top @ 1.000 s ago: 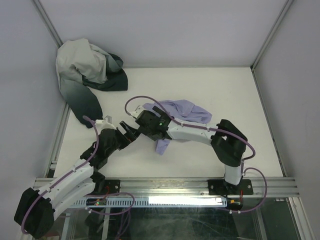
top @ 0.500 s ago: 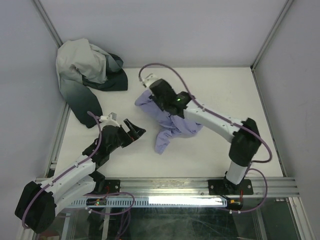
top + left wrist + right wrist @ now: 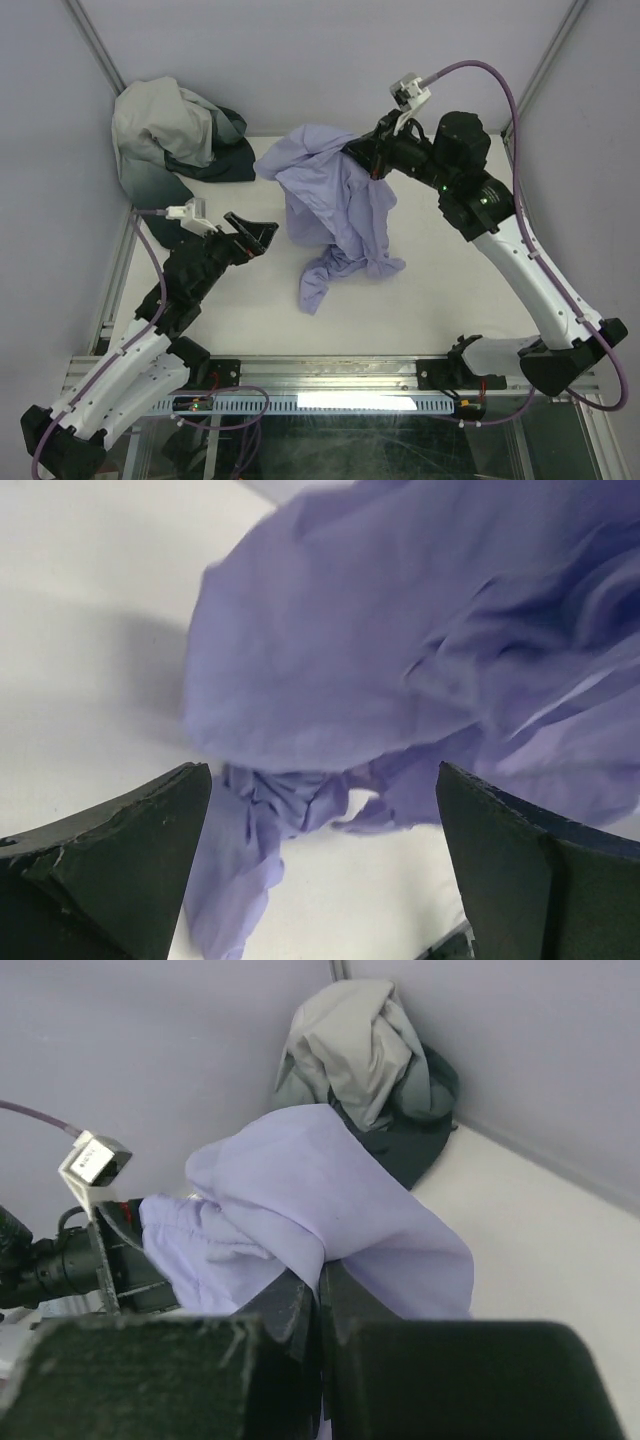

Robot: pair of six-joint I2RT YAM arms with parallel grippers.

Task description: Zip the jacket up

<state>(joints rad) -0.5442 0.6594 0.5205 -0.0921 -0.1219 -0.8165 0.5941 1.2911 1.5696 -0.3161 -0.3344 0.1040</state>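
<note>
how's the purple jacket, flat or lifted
Lifted and bunched: the right end effector pinches the jacket up, its lower end touching the table.

No text, label, brand, number or sign is legible in any view, including on the fabric of the jacket (image 3: pixel 335 205). The white camera housing (image 3: pixel 95 1160) on the left wrist, as seen from the right wrist view, carries a small dark mark on its face. This mark may be printing, but it is too small and blurred to read.
</note>
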